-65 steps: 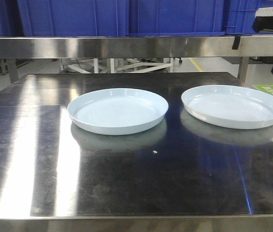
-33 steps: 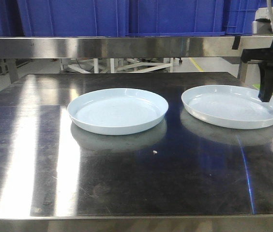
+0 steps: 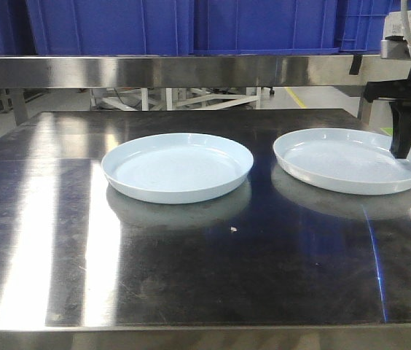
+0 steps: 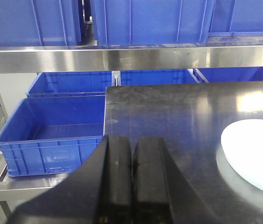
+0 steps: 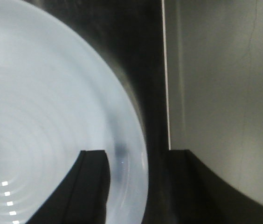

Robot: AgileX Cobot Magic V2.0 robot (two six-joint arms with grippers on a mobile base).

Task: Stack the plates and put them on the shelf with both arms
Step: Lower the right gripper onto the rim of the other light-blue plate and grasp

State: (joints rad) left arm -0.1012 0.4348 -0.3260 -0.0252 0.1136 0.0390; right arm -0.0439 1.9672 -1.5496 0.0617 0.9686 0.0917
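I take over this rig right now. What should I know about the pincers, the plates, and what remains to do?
Left pincer: shut, empty, away from both plates.
Right pincer: open, astride the outer rim of the right plate, one finger inside, one outside; not closed on it.
Plates: the left plate and the right plate lie apart on the steel table.
Done: nothing stacked.
Left: grasp, stack, place on the shelf.
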